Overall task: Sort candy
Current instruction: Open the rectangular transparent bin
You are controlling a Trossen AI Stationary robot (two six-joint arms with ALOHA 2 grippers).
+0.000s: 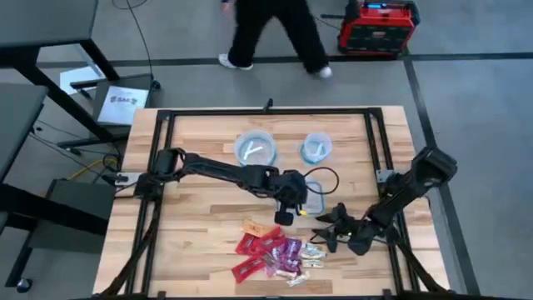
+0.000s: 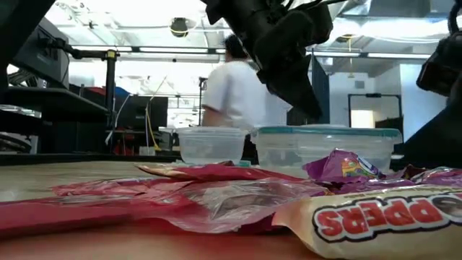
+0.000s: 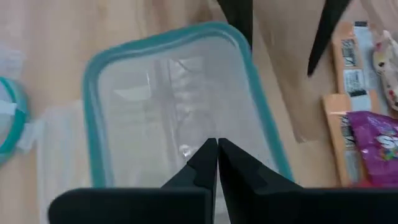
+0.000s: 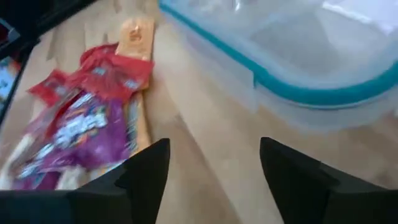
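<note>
You have one pile of candy (image 1: 275,252) on the table (image 1: 191,242), two round bowls (image 1: 256,149) and one rectangular tub (image 1: 314,195). Your left gripper (image 1: 284,217) hangs over the tub with fingers closed on nothing; your right gripper (image 1: 327,236), fingers open, is low beside the candy.

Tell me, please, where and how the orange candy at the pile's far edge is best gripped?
Probably across its short width from straight above: the orange candy lies flat on the table, its far end clear of the pile while red candies crowd its near end. The open right gripper is closest.

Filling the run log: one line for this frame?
left gripper: shut, over tub | right gripper: open, empty | candy: piled on table
</note>
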